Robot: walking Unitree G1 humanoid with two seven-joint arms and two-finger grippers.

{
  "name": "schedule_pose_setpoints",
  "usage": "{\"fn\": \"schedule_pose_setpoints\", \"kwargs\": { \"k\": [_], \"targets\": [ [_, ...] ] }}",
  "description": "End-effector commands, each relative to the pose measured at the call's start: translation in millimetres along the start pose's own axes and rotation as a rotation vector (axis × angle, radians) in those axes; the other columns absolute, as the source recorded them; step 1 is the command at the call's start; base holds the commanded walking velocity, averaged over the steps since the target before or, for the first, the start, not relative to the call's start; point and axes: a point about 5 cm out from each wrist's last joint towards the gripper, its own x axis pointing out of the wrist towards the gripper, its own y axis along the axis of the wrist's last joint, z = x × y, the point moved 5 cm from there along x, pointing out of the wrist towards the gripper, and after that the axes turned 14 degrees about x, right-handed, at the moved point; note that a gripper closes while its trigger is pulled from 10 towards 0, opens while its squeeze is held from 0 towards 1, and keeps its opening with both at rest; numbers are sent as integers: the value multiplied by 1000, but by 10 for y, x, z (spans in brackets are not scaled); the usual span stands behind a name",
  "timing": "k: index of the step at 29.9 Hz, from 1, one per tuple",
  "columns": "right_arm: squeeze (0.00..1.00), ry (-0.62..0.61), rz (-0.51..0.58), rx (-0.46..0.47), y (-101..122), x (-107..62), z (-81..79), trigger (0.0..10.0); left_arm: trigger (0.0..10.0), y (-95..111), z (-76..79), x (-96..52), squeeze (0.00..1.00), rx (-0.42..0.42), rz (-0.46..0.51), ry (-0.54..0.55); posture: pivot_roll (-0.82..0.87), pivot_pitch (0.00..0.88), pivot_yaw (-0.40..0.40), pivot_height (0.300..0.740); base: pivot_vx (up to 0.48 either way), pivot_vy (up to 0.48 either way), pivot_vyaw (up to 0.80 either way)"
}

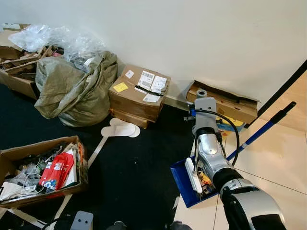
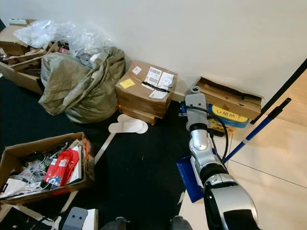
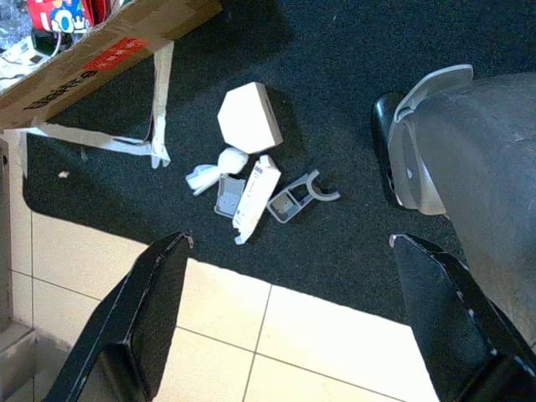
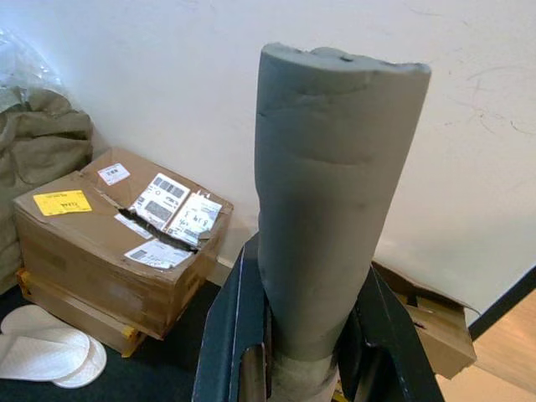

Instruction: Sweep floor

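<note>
Right tool [image 4: 301,352] is clamped round a grey foam-sleeved handle [image 4: 331,193], standing upright, fingers on either side low on the sleeve. Foam looks soft and grippy, so slip is unlikely; the pole under it is probably rigid and light. The grip sits at the top end, so expect a long lever and a wobbly sweeping end. A lower hold would give more control.

Blue dustpan [image 1: 184,184] sits on the floor at the edge of the black carpet [image 1: 134,172], just beside the right arm, with some bits already in it. It looks like thin plastic, light and easy to knock. A blue-and-black pole [image 1: 261,129] angles up from it across the tile [image 1: 278,158].

Left tool [image 3: 285,327] hangs low, fingers spread wide, holding nothing. Below it, small white and grey debris [image 3: 251,180] lies on the carpet near the tile line. These are light pieces and should sweep easily.
</note>
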Motion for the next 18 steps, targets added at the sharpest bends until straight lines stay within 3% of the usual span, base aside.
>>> {"fn": "schedule_pose_setpoints", "kwargs": {
  "k": [1, 18],
  "targets": [
    [0, 31, 76, -18, 182, 68, -17, 10000, 10000, -139, 166, -48, 0, -13, -47, -42, -44, 196, -27, 740, 0, 0, 0],
    [0, 132, 158, -42, 393, 129, -172, 10000, 10000, -115, 157, -35, 0, -12, -47, -42, -51, 162, -29, 740, 0, 0, 0]
  ]
}}
